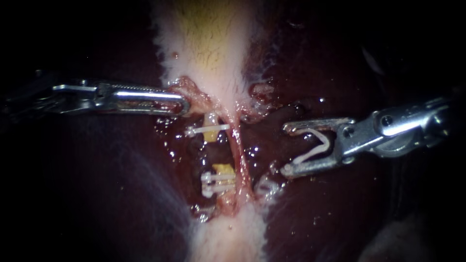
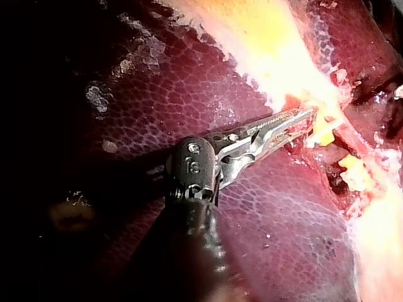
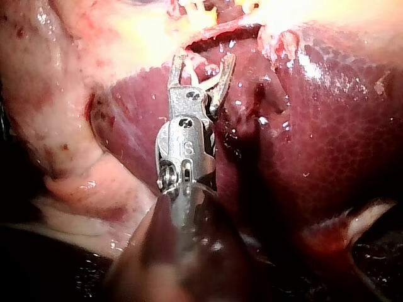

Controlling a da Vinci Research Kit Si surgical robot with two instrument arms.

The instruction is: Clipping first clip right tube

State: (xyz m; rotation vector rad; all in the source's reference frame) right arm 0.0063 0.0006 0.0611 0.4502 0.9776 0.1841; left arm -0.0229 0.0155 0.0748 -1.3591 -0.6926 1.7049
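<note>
Two instruments: the left instrument (image 1: 184, 104) enters from nine o'clock, the right instrument (image 1: 286, 149) from three. Four white clips: one upper clip (image 1: 208, 129) and a lower pair (image 1: 216, 177) on the yellowish tube (image 1: 212, 137) at centre, plus one loaded clip (image 1: 314, 148) between the right jaws. Two tubes, the pink tube (image 1: 239, 145) at the yellowish one's three o'clock; one gallbladder (image 1: 213, 43); one liver (image 1: 97, 184).

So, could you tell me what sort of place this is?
Probably a surgical robot's bench setup, seen close up: dark red liver, the pale gallbladder, white clips on a tube, and the right instrument carrying a loaded clip in its end effector.
</note>
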